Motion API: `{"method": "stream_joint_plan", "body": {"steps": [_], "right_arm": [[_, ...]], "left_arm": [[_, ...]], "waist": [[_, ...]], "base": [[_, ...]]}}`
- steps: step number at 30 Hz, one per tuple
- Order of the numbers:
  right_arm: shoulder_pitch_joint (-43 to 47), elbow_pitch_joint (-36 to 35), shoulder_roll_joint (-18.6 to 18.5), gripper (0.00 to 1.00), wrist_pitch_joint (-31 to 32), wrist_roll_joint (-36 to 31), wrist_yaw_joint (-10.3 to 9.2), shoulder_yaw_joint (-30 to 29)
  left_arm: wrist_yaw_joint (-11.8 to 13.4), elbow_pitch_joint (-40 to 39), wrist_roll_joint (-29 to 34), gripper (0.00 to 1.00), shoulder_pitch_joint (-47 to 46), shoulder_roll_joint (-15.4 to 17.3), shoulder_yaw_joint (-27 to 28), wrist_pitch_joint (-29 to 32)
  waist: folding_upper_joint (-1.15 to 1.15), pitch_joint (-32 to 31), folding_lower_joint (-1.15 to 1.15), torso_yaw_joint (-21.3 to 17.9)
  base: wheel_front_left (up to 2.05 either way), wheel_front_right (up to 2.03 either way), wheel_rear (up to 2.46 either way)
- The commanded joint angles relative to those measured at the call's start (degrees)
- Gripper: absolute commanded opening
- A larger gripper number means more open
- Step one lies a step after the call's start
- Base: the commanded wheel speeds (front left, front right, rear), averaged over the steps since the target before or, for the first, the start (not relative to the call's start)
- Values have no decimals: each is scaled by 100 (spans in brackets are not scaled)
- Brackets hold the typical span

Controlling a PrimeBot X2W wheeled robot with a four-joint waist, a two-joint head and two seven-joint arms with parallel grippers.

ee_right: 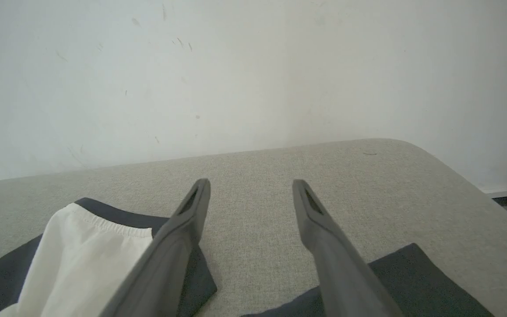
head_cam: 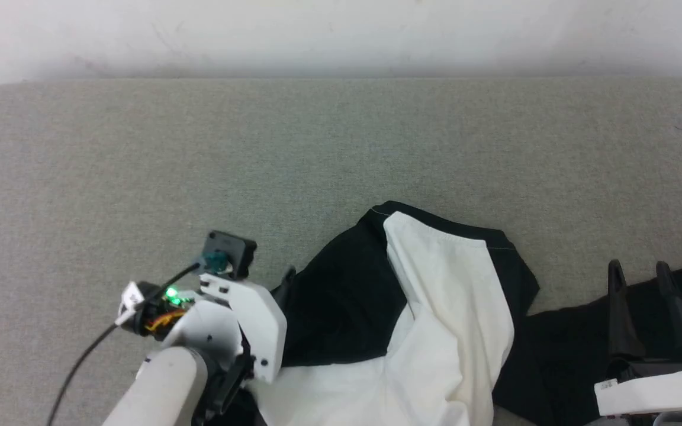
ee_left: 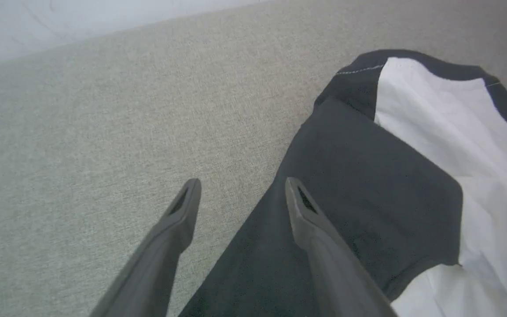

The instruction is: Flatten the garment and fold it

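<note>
The left hand (ee_left: 240, 193) is released and empty, its fingers astride the edge of one black sleeve. The soft white shirt with black sleeves (head_cam: 447, 307) lies bunched at the near side of the grey fabric-covered desk (head_cam: 341, 148), so I judge flattening unfinished and folding not begun. The right hand (head_cam: 639, 278), also released, hovers over the other sleeve.

One garment (head_cam: 447, 307), one grey surface (head_cam: 199, 148), and two pincers: left pincer (ee_left: 240, 189), right pincer (head_cam: 639, 269).

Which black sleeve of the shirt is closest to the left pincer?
The sleeve on the robot's left, right beside the left pincer; the other sleeve lies over by the right pincer.
</note>
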Motion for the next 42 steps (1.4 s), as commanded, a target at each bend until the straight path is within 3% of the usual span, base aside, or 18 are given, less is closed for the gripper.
{"method": "stream_joint_plan", "body": {"steps": [1, 5, 11, 12, 14, 17, 24, 32, 37, 41, 42], "right_arm": [[4, -6, 12, 100, -19, 7, -4, 20], [-5, -6, 12, 100, -20, -13, -4, 17], [18, 10, 12, 100, -17, -22, -4, 33], [13, 15, 12, 100, -14, -22, -4, 34], [4, 17, 12, 100, -11, -20, -4, 42], [-6, 5, 12, 100, -8, -16, -4, 48], [-46, -110, 12, 100, 0, -35, -4, 26], [-163, -202, 12, 100, 34, -67, -4, 15], [-268, -242, 12, 100, 29, -90, -4, -6], [-387, -263, 12, 100, 24, -119, -4, -11], [-410, -259, 12, 100, 23, -131, -4, -15]], "left_arm": [[-53, 120, -11, 100, -27, -6, -50, 90], [-352, 460, -170, 100, 108, 142, -333, 673], [-422, 724, -201, 100, 297, 209, -554, 1000], [-400, 787, -141, 86, 299, 215, -573, 929], [-315, 917, -44, 0, 273, 177, -550, 654], [-300, 1030, -8, 0, 209, 126, -530, 396], [69, 804, -33, 0, -486, 53, 130, -437], [412, 247, -283, 0, -1261, 934, 1471, -407], [656, 665, -488, 0, -1237, 1407, 2195, -271], [592, 1071, -775, 0, -1125, 1373, 2341, -192], [578, 1146, -838, 40, -1096, 1318, 2331, -168]], "waist": [[0, 38, 0, -42], [0, 110, 0, -125], [0, 89, 0, -160], [0, 78, 0, -160], [0, 65, 0, -153], [0, 64, 0, -142], [0, 233, 0, -95], [0, 618, 0, -174], [0, 914, 0, -250], [0, 1093, 0, -274], [0, 1119, 0, -267]], "base": [[0, 0, 0], [0, 0, 0], [0, 0, 0], [0, 0, 0], [0, 0, 0], [0, 0, 0], [0, 0, 0], [0, 0, 0], [0, 0, 0], [0, 0, 0], [0, 0, 0]]}}
